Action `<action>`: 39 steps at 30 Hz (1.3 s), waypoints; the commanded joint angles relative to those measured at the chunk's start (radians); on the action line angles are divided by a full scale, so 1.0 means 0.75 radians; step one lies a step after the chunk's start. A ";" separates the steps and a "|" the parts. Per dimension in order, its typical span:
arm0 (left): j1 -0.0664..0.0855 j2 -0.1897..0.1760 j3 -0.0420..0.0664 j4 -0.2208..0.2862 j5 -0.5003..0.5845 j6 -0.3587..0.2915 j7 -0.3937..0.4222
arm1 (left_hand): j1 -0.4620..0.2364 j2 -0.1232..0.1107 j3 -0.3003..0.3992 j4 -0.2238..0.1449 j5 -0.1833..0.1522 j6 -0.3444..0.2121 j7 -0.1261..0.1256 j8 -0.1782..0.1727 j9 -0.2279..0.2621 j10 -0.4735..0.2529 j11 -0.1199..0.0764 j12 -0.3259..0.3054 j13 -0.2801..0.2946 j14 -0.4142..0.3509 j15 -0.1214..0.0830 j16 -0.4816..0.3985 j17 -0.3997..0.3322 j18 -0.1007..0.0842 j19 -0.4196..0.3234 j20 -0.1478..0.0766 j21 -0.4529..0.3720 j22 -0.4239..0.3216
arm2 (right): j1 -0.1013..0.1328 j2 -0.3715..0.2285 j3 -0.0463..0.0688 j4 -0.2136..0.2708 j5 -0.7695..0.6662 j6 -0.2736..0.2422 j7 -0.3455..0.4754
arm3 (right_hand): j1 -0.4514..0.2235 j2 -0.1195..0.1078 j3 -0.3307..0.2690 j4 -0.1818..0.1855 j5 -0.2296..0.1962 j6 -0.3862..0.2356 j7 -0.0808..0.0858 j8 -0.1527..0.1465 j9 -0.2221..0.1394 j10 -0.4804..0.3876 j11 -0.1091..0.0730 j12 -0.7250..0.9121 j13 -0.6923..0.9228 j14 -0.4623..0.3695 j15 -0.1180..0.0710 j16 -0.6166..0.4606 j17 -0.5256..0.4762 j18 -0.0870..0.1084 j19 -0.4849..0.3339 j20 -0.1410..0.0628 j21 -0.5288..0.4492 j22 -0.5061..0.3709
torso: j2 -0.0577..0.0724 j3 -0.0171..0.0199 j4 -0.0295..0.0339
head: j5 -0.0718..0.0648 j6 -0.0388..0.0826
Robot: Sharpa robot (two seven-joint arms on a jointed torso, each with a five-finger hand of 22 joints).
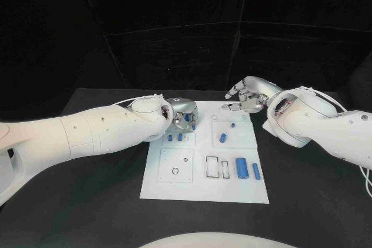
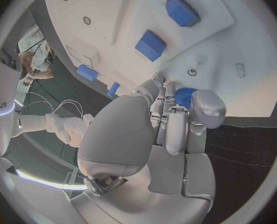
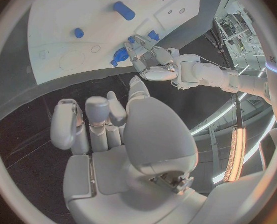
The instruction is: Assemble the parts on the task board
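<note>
The white task board (image 1: 203,186) lies in the middle of the black table. My left hand (image 1: 183,117) hovers over the board's far left corner, its fingers curled around a small ridged blue part (image 2: 185,95). My right hand (image 1: 249,94) hangs at the board's far right corner with fingers apart and nothing in them; the right wrist view shows its palm (image 3: 113,134) empty. Two small blue parts (image 1: 175,136) lie just below the left hand. Others sit at mid-board (image 1: 222,137) and far right (image 1: 231,125). A blue cylinder (image 1: 241,168) and a thin pin (image 1: 256,171) lie at the near right.
Outlined recesses (image 1: 216,167) and a round hole (image 1: 176,170) mark the board's near half. Bare black table surrounds the board. The two forearms flank the board's far half.
</note>
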 commanded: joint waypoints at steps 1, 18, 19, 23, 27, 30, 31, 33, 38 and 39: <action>-0.004 0.001 -0.003 0.002 -0.007 0.028 -0.003 | -0.002 -0.006 0.017 -0.001 0.002 0.018 -0.004 -0.004 0.001 0.020 -0.003 -0.008 0.001 0.033 -0.011 -0.003 -0.002 -0.020 0.010 -0.005 0.008 0.005 | 0.002 0.001 0.001 0.001 -0.006 0.001 0.009 | -0.002 0.010 0.000 0.007 0.008 -0.006 0.001 0.005 -0.002 -0.005 0.000 -0.004 0.002 -0.011 -0.002 -0.008 0.000 0.027 -0.008 0.003 -0.008 -0.001 | 0.000 0.0002 0.0002 | 0.001 0.000; -0.005 0.004 -0.003 0.002 0.008 0.019 0.015 | -0.025 -0.025 0.078 -0.011 0.002 0.051 -0.007 -0.024 -0.003 0.068 -0.010 -0.055 0.000 0.036 -0.018 -0.003 -0.013 -0.023 0.012 -0.014 0.020 0.024 | 0.002 0.002 0.001 0.001 -0.006 0.001 0.009 | 0.000 0.012 0.000 0.007 0.008 -0.005 0.000 0.007 -0.001 -0.003 0.000 -0.002 0.003 -0.010 -0.002 -0.008 0.000 0.027 -0.008 0.003 -0.008 -0.001 | 0.000 0.0000 0.0002 | 0.000 -0.003; -0.005 0.004 -0.003 0.002 0.007 0.018 0.015 | -0.028 -0.027 0.080 -0.011 0.002 0.050 -0.007 -0.027 -0.004 0.069 -0.009 -0.059 0.000 0.036 -0.017 -0.003 -0.014 -0.023 0.013 -0.014 0.020 0.025 | 0.002 0.002 0.001 0.001 -0.006 0.001 0.009 | 0.000 0.012 0.000 0.007 0.008 -0.005 0.000 0.007 -0.001 -0.003 0.000 -0.002 0.003 -0.010 -0.002 -0.008 0.000 0.027 -0.008 0.003 -0.008 -0.001 | 0.000 0.0003 0.0003 | 0.001 -0.003; -0.005 0.004 -0.003 0.001 0.014 0.004 0.018 | -0.039 -0.023 0.095 -0.009 0.001 0.061 -0.007 -0.030 -0.003 0.082 -0.010 -0.067 0.001 0.037 -0.018 -0.002 -0.015 -0.024 0.014 -0.014 0.024 0.031 | 0.002 0.002 0.001 0.001 -0.006 0.001 0.008 | 0.000 0.012 0.000 0.007 0.008 -0.005 0.000 0.007 -0.001 -0.003 0.000 -0.002 0.003 -0.010 -0.002 -0.008 0.000 0.027 -0.008 0.003 -0.008 -0.001 | 0.000 -0.0002 0.0010 | 0.002 -0.002; -0.006 0.002 -0.003 -0.001 0.032 -0.032 0.025 | -0.048 -0.016 0.121 -0.010 0.002 0.085 -0.011 -0.031 -0.001 0.110 -0.015 -0.077 0.003 0.038 -0.022 0.000 -0.017 -0.026 0.017 -0.016 0.033 0.043 | 0.002 0.002 0.001 0.002 -0.006 0.001 0.008 | 0.000 0.012 0.000 0.007 0.008 -0.005 0.000 0.007 -0.001 -0.003 0.000 -0.002 0.003 -0.010 -0.002 -0.008 0.000 0.027 -0.008 0.003 -0.008 -0.001 | 0.000 0.0001 0.0007 | 0.002 -0.002; -0.006 0.000 -0.003 -0.001 0.055 -0.060 0.032 | -0.048 -0.011 0.139 -0.015 0.002 0.098 -0.012 -0.032 0.000 0.125 -0.018 -0.085 0.004 0.039 -0.025 0.000 -0.018 -0.027 0.020 -0.018 0.038 0.050 | 0.002 0.002 0.001 0.002 -0.006 0.001 0.009 | 0.000 0.012 0.000 0.007 0.008 -0.005 0.000 0.007 -0.001 -0.003 0.000 -0.002 0.003 -0.010 -0.002 -0.008 0.000 0.027 -0.008 0.003 -0.008 -0.001 | 0.000 -0.0005 -0.0001 | 0.002 -0.001; -0.007 -0.002 -0.003 0.000 0.061 -0.069 0.035 | -0.048 -0.010 0.143 -0.016 0.002 0.101 -0.012 -0.032 0.000 0.128 -0.019 -0.087 0.005 0.039 -0.025 0.001 -0.018 -0.027 0.020 -0.019 0.039 0.051 | 0.002 0.002 0.001 0.002 -0.006 0.001 0.009 | 0.000 0.012 0.000 0.007 0.008 -0.005 0.000 0.007 -0.001 -0.003 0.000 -0.002 0.003 -0.010 -0.002 -0.008 0.000 0.027 -0.008 0.003 -0.008 -0.001 | 0.001 -0.0008 -0.0003 | 0.002 -0.001; -0.007 -0.006 -0.002 0.002 0.077 -0.088 0.043 | -0.047 -0.008 0.150 -0.019 0.002 0.106 -0.013 -0.033 0.001 0.133 -0.020 -0.090 0.005 0.039 -0.026 0.001 -0.018 -0.028 0.021 -0.020 0.042 0.054 | 0.002 0.002 0.001 0.002 -0.006 0.001 0.009 | 0.000 0.012 0.000 0.007 0.008 -0.005 0.000 0.007 -0.001 -0.003 0.000 -0.002 0.003 -0.010 -0.002 -0.008 0.000 0.027 -0.008 0.003 -0.008 -0.001 | 0.001 -0.0009 -0.0002 | 0.001 -0.001; -0.007 -0.020 -0.002 0.012 0.111 -0.137 0.064 | -0.044 -0.006 0.172 -0.031 0.002 0.117 -0.013 -0.035 0.002 0.148 -0.022 -0.099 0.006 0.040 -0.028 0.003 -0.019 -0.029 0.023 -0.022 0.048 0.063 | 0.002 0.001 0.001 0.001 -0.006 0.000 0.009 | 0.000 0.012 0.000 0.007 0.008 -0.005 0.000 0.007 -0.001 -0.003 0.000 -0.002 0.003 -0.010 -0.002 -0.008 0.000 0.027 -0.008 0.003 -0.008 -0.001 | 0.000 -0.0002 0.0011 | 0.000 -0.001; -0.007 -0.024 -0.002 0.015 0.117 -0.148 0.068 | -0.044 -0.006 0.174 -0.032 0.002 0.118 -0.013 -0.036 0.002 0.149 -0.022 -0.100 0.006 0.041 -0.028 0.003 -0.018 -0.030 0.024 -0.022 0.050 0.064 | 0.002 0.001 0.001 0.001 -0.006 0.000 0.009 | 0.000 0.012 0.000 0.007 0.008 -0.005 0.000 0.007 -0.001 -0.003 0.000 -0.002 0.003 -0.010 -0.002 -0.008 0.000 0.027 -0.008 0.003 -0.008 -0.001 | 0.000 0.0000 0.0018 | 0.001 -0.001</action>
